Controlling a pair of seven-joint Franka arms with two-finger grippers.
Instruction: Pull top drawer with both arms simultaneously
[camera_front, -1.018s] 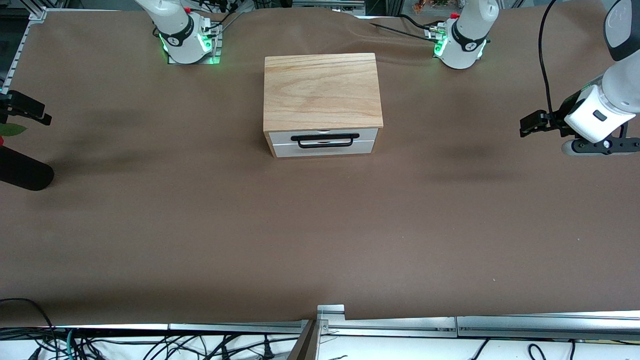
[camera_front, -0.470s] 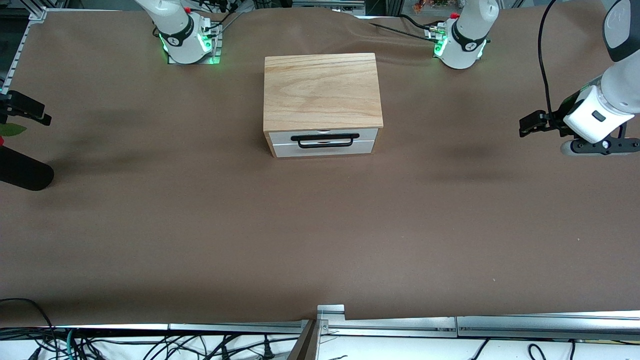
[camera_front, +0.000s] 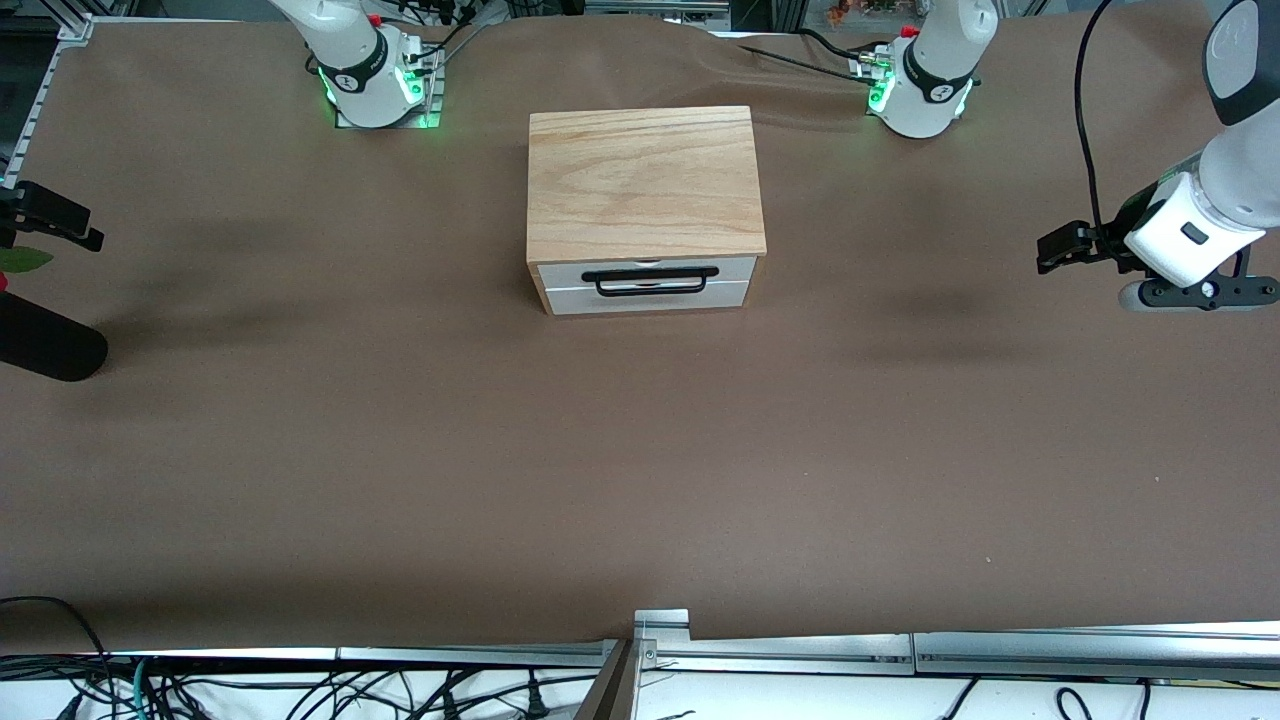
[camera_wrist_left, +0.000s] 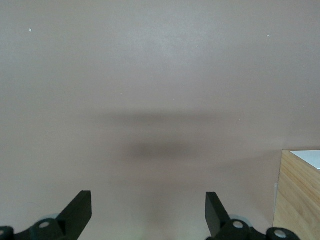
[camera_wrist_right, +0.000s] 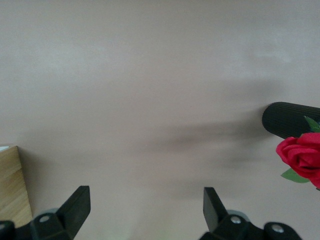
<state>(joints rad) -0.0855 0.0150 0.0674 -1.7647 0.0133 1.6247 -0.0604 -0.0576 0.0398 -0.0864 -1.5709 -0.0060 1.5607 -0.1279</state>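
brown table cover (camera_front: 400, 450) | red rose (camera_wrist_right: 302, 155) (green leaves) beside black ribbed cylinder (camera_wrist_right: 287, 119)

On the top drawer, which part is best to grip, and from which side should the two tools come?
Grip the black wire handle on the top drawer, one tool near each end of its long bar. The bar stands off the white front panel, so fingers probably fit around it. Come from in front of the drawer, since the front faces the camera and it should pull out that way.

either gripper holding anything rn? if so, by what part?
Nothing held. The left gripper and right gripper are both open over bare brown table, well away from the white-fronted top drawer and its black wire handle, untouched.
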